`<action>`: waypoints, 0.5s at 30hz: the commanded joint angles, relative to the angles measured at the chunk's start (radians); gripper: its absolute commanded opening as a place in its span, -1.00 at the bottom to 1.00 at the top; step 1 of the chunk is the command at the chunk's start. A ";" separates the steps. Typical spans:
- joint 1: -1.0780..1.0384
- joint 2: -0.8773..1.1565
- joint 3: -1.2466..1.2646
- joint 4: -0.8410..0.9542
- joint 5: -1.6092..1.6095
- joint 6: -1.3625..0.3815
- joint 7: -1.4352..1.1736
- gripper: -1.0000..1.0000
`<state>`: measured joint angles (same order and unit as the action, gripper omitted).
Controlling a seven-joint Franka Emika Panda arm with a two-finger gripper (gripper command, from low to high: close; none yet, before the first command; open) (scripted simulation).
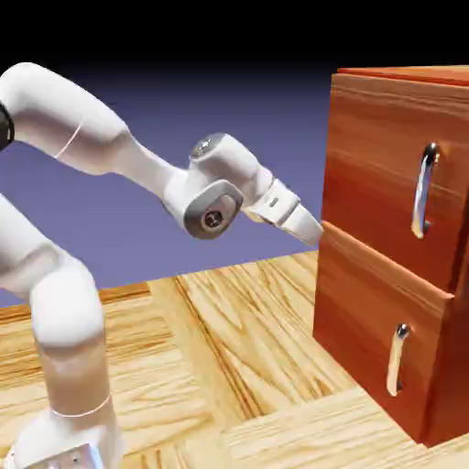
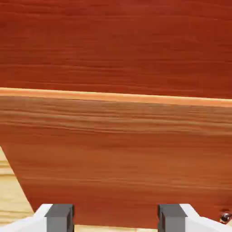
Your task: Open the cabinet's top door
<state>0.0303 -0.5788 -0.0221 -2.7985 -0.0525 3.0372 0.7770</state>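
Blue-violet backdrop, shading to black at the top, lies behind the cabinet [image 1: 394,256]; pale wood-grain flooring [image 1: 247,366] spreads beneath it. Places below are relative to the cabinet.

Going left to right in the exterior view, the white arm [image 1: 69,311] comes first, well apart from the cabinet at its base. It rises, bends over at the top, then slopes down toward the cabinet. Its end effector [image 1: 316,234] points slantwise down at the cabinet's near edge, around the seam between the panels; whether it touches, I cannot tell.

The top door [image 1: 389,174] is the cabinet's upper panel, lying flush, with a curved silver handle [image 1: 424,190] toward its right side. The lower panel [image 1: 376,321] sits directly beneath, bearing a smaller handle [image 1: 398,359].

Only the hand view shows the fingertips [image 2: 60,218]: spread apart, nothing between them but a view of the lower panel and flooring. Only the exterior view shows the top door's handle. No writing is readable.
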 commanded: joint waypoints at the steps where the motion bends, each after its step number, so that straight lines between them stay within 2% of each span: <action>1: 0.015 -0.007 -0.018 0.010 -0.044 0.000 0.030 0.00; 15: 0.227 -0.109 -0.275 0.143 -0.652 0.003 0.447 0.00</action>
<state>0.2575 -0.6882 -0.2967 -2.6554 -0.7048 3.0401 1.2241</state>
